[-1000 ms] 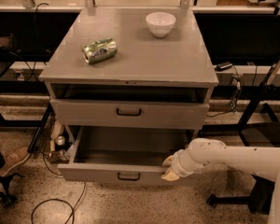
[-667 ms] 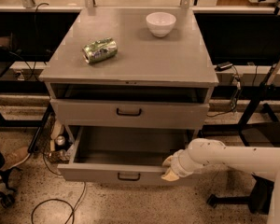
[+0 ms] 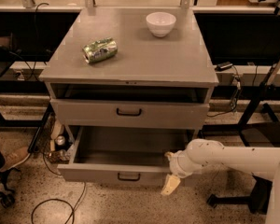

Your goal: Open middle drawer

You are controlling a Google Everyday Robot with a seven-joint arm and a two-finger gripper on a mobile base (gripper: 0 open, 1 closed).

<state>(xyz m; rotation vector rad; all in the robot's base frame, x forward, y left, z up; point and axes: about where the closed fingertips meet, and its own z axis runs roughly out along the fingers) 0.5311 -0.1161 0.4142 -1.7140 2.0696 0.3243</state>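
The middle drawer [image 3: 107, 174] is pulled well out from the grey cabinet [image 3: 130, 64], and its grey inside looks empty. Its small black handle [image 3: 129, 176] sits at the centre of the front. My gripper [image 3: 169, 172], on the end of the white arm [image 3: 233, 158] that reaches in from the right, is at the right end of the drawer's front, against its corner. The top drawer [image 3: 129, 113], with a taller front and a larger handle, is slightly out, with a dark gap above it. The lowest drawer is hidden.
On the cabinet top lie a crushed green can [image 3: 100, 49] and a white bowl [image 3: 160, 23]. Cables [image 3: 56, 204] lie on the speckled floor at the left, near a person's foot [image 3: 4, 164]. Black table legs [image 3: 256, 106] stand to the right.
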